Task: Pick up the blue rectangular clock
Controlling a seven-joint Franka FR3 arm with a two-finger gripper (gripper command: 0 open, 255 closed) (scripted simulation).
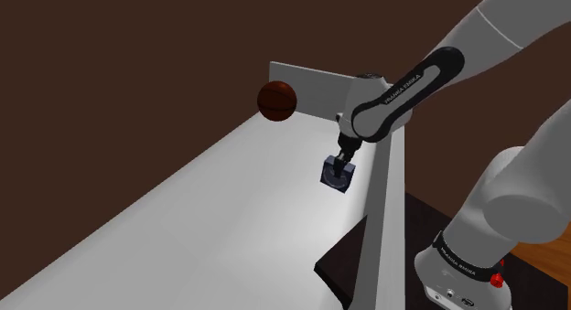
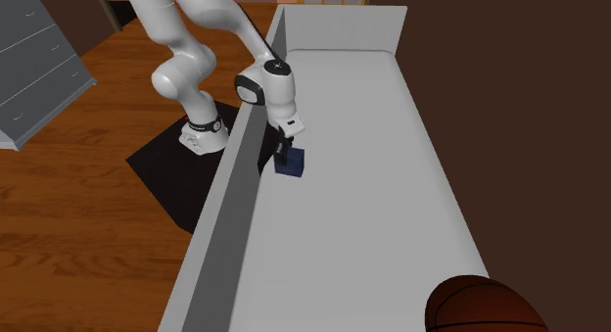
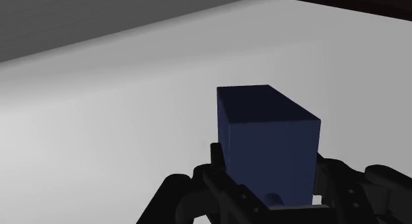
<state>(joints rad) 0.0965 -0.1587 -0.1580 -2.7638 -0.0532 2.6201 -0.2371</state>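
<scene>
My jaws clasp the dark blue clock (image 3: pixel 267 147), well apart from the ball (image 1: pixel 276 100): grasp looks made, lift seemingly left.

Wrist view: lower end of the blue clock (image 3: pixel 264 133) is hidden behind the 2 clasping fingers (image 3: pixel 216 156) of the end effector (image 3: pixel 267 193); its dial cannot be made out.
Second exterior view: brown ball (image 2: pixel 485 306) cut by bottom edge; grey drawer unit (image 2: pixel 34 61) cut by left edge.
Shoulder view: arm (image 1: pixel 512 34) runs off top and right edges.

dark blue clock (image 3: pixel 267 140) | clasped between black fingers (image 3: pixel 216 162) | pale grey surface (image 3: pixel 99 110) behind
</scene>
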